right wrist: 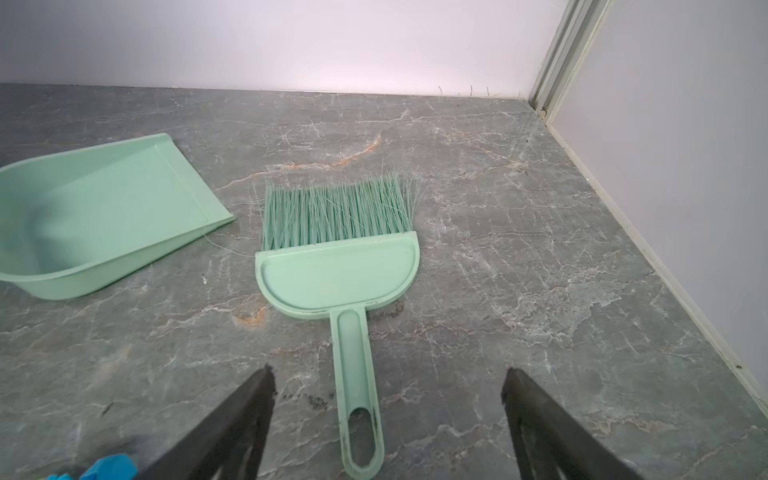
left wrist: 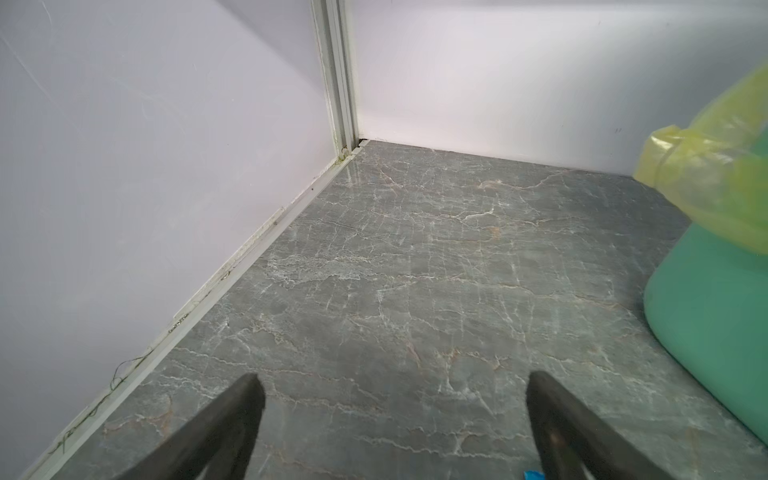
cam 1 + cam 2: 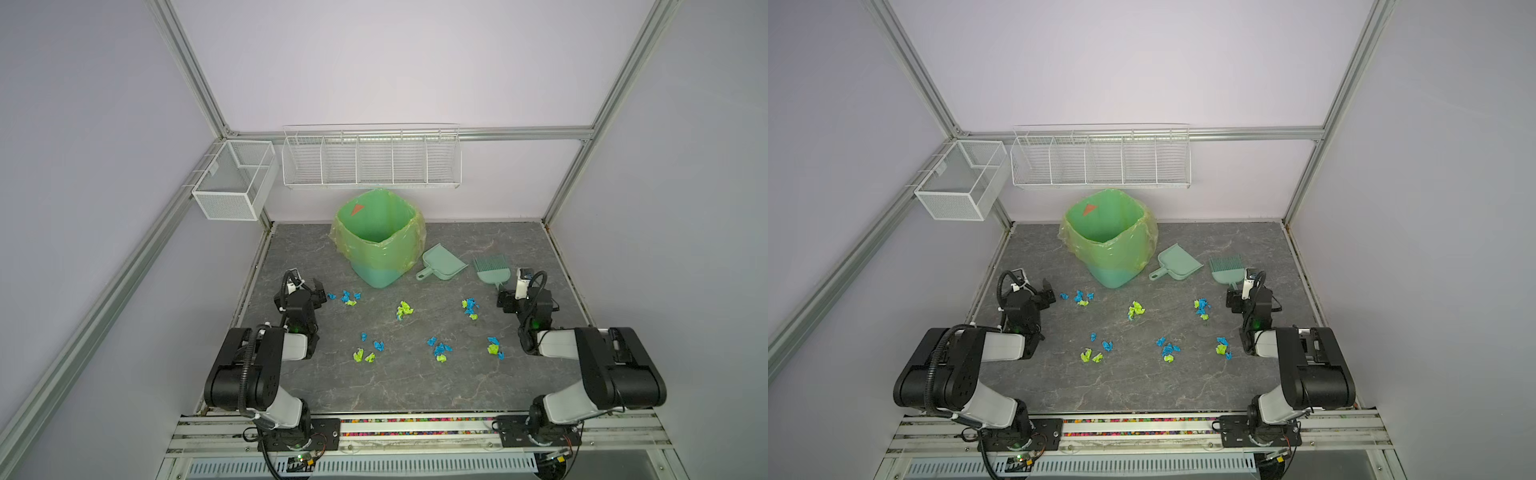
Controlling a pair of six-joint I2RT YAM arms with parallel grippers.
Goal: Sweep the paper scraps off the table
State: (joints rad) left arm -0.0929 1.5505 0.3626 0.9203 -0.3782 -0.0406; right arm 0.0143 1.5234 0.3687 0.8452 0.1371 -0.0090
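Several clusters of blue and lime-green paper scraps (image 3: pixel 404 309) (image 3: pixel 1136 309) lie across the middle of the dark veined table (image 3: pixel 415 382). My left gripper (image 3: pixel 305 287) (image 2: pixel 395 378) hovers open at the left, facing the back left corner, with one blue scrap (image 2: pixel 534 474) beside a finger. My right gripper (image 3: pixel 515 289) (image 1: pixel 388 372) stands open at the right. The mint brush (image 3: pixel 492 270) (image 1: pixel 336 274) lies flat with its handle end between the open fingers, not gripped. The mint dustpan (image 3: pixel 442 262) (image 1: pixel 104 216) rests beside the brush.
A green bin (image 3: pixel 380 237) (image 2: pixel 715 291) lined with a yellowish bag stands at the back middle. Two white wire baskets (image 3: pixel 372 158) (image 3: pixel 235 185) hang on the walls above the table. Walls and frame rails close off the left, back and right edges.
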